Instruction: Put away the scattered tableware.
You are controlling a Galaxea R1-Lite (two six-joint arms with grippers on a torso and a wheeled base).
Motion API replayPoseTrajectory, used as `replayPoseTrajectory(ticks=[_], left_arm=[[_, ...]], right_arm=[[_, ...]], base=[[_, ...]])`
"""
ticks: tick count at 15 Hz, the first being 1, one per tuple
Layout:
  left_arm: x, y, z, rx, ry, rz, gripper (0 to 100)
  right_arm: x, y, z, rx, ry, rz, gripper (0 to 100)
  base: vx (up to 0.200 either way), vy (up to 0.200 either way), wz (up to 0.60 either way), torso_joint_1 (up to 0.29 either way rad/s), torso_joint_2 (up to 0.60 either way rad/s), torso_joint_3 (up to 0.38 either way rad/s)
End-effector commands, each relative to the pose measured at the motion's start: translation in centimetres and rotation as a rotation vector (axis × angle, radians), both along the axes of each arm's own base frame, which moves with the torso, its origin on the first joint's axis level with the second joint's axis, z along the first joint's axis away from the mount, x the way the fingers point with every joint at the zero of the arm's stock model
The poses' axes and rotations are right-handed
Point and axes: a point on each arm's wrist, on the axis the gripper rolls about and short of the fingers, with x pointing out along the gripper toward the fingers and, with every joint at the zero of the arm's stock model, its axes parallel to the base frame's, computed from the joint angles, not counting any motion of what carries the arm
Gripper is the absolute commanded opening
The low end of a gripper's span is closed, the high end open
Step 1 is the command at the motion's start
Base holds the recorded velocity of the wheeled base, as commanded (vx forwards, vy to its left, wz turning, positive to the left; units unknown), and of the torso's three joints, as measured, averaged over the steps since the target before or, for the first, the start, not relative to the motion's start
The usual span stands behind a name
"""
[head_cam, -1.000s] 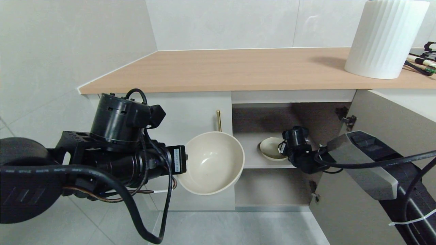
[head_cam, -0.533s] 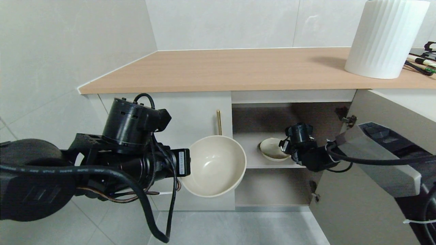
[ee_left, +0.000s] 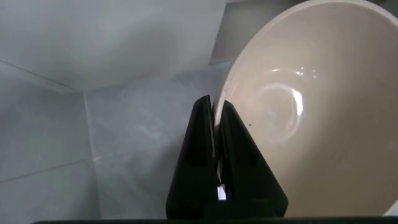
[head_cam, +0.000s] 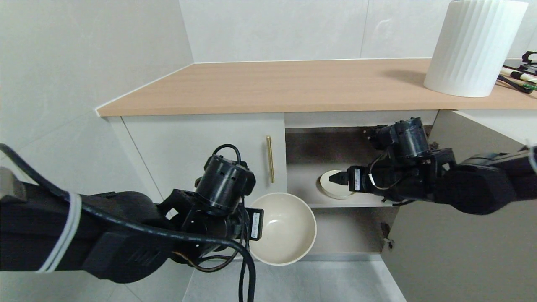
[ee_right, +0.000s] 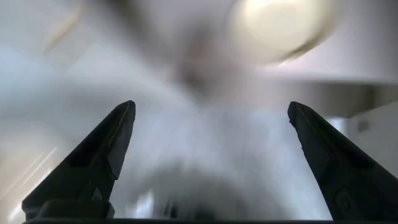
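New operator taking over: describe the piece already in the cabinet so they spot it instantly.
Below the wooden countertop, the open cabinet compartment sits right of the closed door with the brass handle. On its shelf lies a small cream dish, beyond the right tool. It is smaller than the cream bowl clamped in the left tool outside the cabinet.

The left arm lies low across the near left, wrist level. Its left hand (ee_left: 216, 112) is clamped on the rim of a bowl (head_cam: 285, 228), one finger inside, one outside. The right arm extends from the right, higher and farther. Its right hand (ee_right: 211, 130) points left, fingers (ee_right: 115, 146) spread wide.
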Motion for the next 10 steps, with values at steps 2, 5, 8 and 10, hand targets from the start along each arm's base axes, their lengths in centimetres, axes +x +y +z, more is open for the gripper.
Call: replayPoseTrajectory(ticks=[2,5,8,10], left_arm=[[-0.2,-1.2,-2.0,0.049,0.041,-0.022,0],[-0.5,-1.1,-1.9,0.049,0.04,-0.028,0],[-0.7,-1.1,-1.4,0.039,0.03,-0.031,0],[-0.9,-1.1,-1.0,0.031,0.02,-0.034,0]], right_arm=[[-6.8,2.1,2.0,-0.015,0.004,0.213,100],[-7.5,3.8,-0.9,-0.116,0.056,0.29,100],[-7.0,4.7,-3.1,-0.158,0.108,0.298,100],[-6.6,5.2,-4.1,-0.182,0.128,0.291,100]], base=[[0.0,0.0,0.0,0.0,0.0,0.0],[0.0,0.0,0.0,0.0,0.0,0.0],[0.0,0.0,0.0,0.0,0.0,0.0],[0.0,0.0,0.0,0.0,0.0,0.0]])
